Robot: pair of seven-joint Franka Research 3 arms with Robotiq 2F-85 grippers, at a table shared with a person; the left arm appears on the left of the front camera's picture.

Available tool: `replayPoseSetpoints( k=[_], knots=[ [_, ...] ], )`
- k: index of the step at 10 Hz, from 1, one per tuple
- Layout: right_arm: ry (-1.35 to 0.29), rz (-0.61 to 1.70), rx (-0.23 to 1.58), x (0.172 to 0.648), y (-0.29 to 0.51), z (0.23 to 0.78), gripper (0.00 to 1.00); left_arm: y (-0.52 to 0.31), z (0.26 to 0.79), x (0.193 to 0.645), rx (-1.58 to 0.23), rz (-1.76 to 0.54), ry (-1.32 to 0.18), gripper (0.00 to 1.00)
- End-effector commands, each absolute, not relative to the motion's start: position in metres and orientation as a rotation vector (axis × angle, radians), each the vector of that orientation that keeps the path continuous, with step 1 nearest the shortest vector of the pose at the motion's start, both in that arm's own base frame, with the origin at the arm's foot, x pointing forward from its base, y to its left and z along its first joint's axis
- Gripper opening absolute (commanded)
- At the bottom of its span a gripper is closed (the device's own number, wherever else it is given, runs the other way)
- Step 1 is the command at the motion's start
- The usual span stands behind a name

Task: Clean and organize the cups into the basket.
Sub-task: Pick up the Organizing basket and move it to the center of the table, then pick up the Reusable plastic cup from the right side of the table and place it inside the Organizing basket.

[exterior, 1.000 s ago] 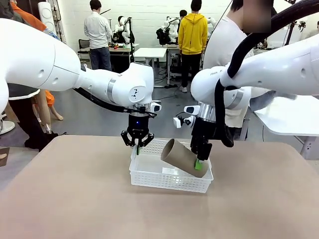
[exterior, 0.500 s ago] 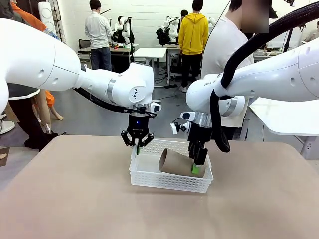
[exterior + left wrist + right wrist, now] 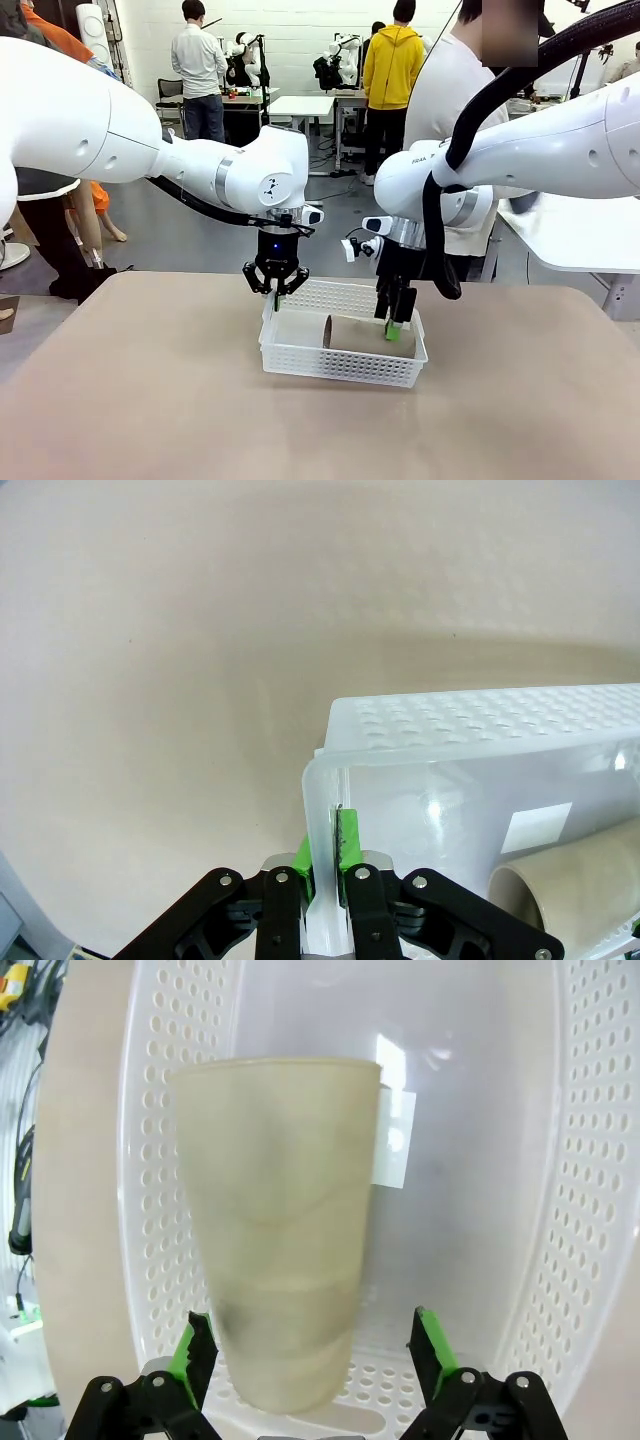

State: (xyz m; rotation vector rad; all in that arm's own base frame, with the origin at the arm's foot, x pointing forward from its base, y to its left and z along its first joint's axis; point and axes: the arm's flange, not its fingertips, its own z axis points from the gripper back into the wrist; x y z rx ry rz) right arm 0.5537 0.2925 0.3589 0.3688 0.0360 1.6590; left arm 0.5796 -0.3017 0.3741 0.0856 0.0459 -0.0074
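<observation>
The white perforated basket (image 3: 330,365) stands mid-table. One tan cup (image 3: 352,334) lies on its side inside it, mouth toward picture left. My left gripper (image 3: 277,291) is shut on the basket's far left rim; in the left wrist view the gripper (image 3: 327,848) pinches the thin wall of the basket (image 3: 480,715), with the cup (image 3: 575,880) at lower right. My right gripper (image 3: 393,322) hangs open just over the cup's base end. Seen from the right wrist, the gripper (image 3: 312,1355) stands wide, its fingers apart from the cup (image 3: 280,1250) lying in the basket (image 3: 590,1210).
A person in a white shirt (image 3: 450,90) stands at the far side, behind my right arm. The tan table (image 3: 150,400) has free room left, right and in front of the basket. Other people and tables are far behind.
My right gripper lowered the tilted cup into the basket and opened, letting it go; the cup now rests on its side. The left gripper kept its hold on the rim.
</observation>
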Motion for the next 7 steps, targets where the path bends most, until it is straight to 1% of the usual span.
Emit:
replayPoseSetpoints(
  k=[1, 4, 6, 7],
  knots=[
    [-0.012, 1.661, 0.362, 0.545, 0.284, 0.372, 1.00, -0.301, 0.375, 0.579, 0.084, -0.006, 0.044, 0.03],
    [-0.242, 1.638, 0.338, 0.513, 0.229, 0.439, 1.00, -0.301, 0.375, 0.579, 0.084, -0.006, 0.044, 0.03],
    [-0.461, 1.595, 0.331, 0.480, 0.168, 0.487, 1.00, -0.301, 0.375, 0.579, 0.084, -0.006, 0.044, 0.03],
    [-0.597, 1.556, 0.405, 0.467, 0.122, 0.504, 1.00, -0.301, 0.375, 0.579, 0.084, -0.006, 0.044, 0.03]
  ],
)
